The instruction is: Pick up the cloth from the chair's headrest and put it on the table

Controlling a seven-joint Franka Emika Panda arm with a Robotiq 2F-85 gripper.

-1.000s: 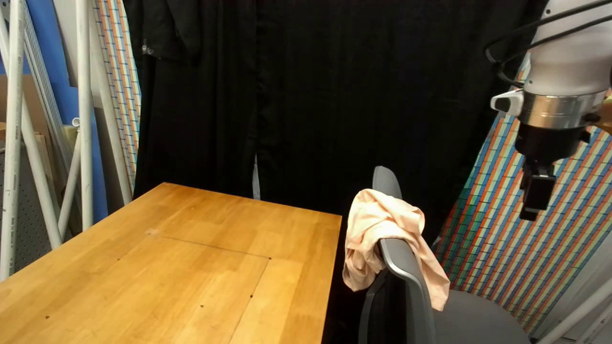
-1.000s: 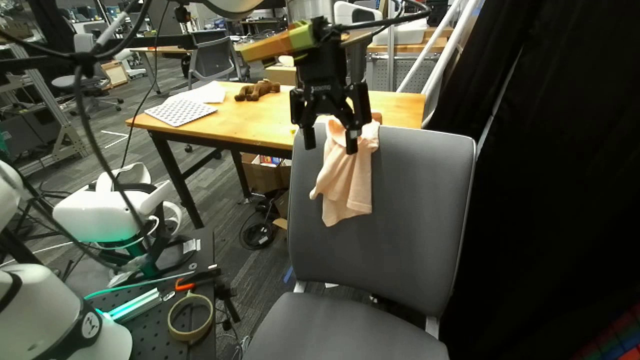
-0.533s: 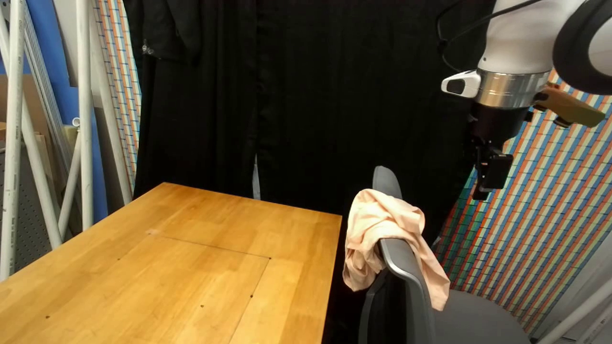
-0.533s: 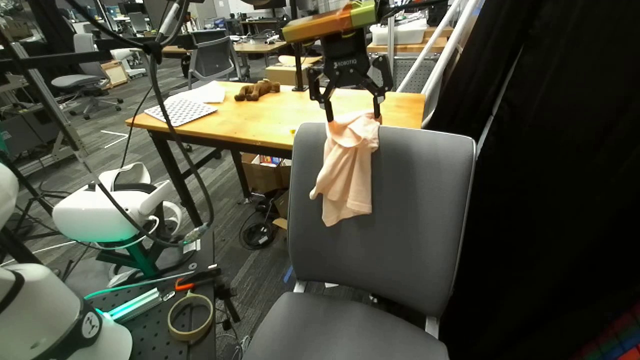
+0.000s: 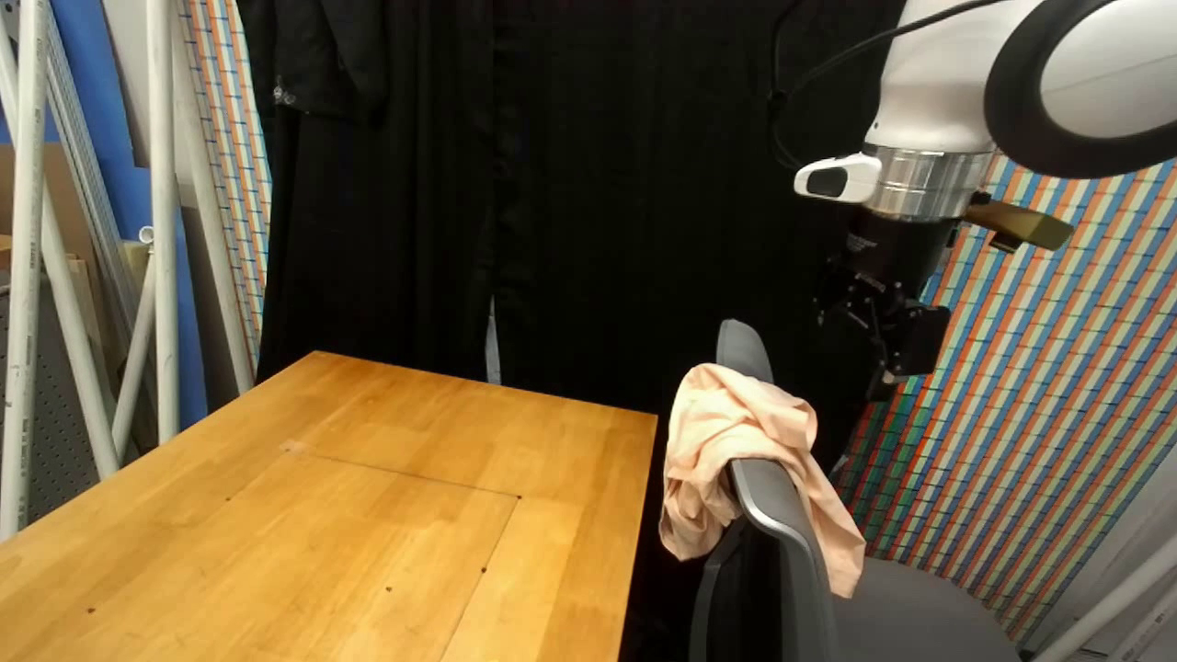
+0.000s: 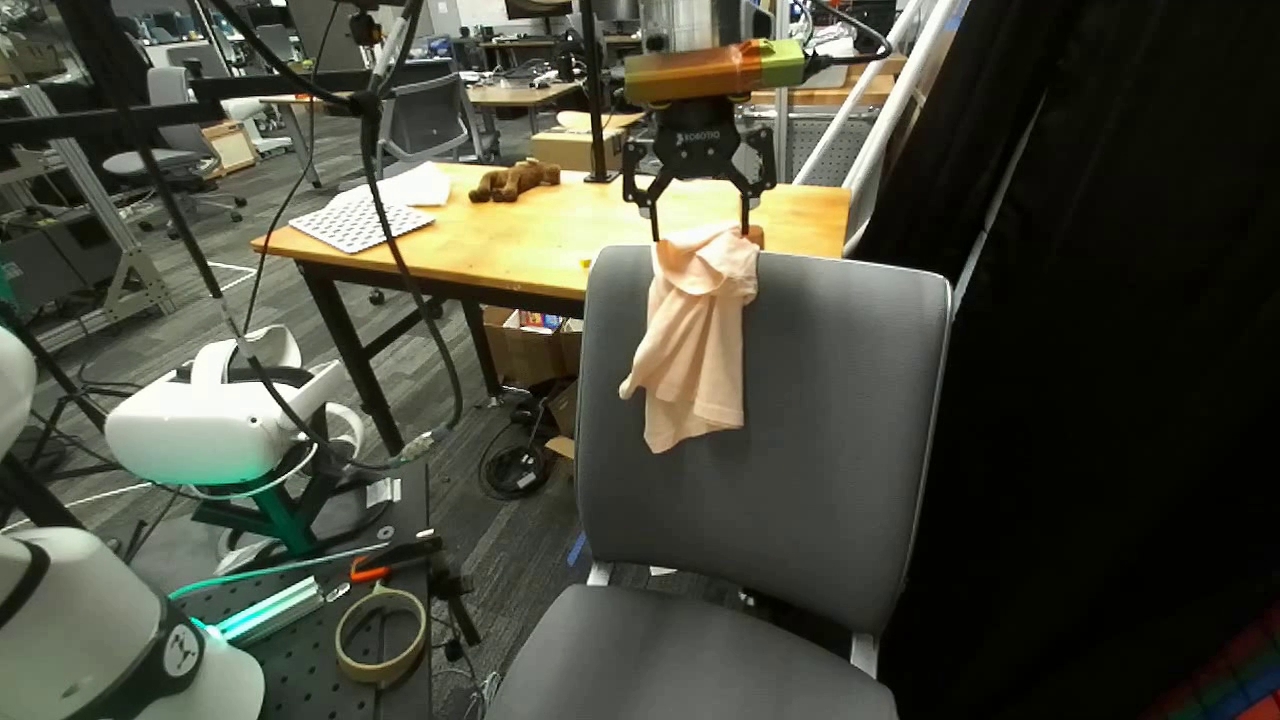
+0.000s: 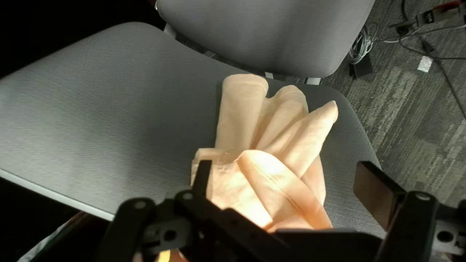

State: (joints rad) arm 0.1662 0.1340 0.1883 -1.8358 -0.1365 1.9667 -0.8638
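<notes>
While the claw (image 6: 700, 222) gapes, cloth (image 6: 695, 350) lower, apart

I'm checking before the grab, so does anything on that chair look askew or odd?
Only the peach cloth: crumpled over the backrest, off-centre toward one corner, its hanging edge uneven. I see no spill or damage there.
</notes>
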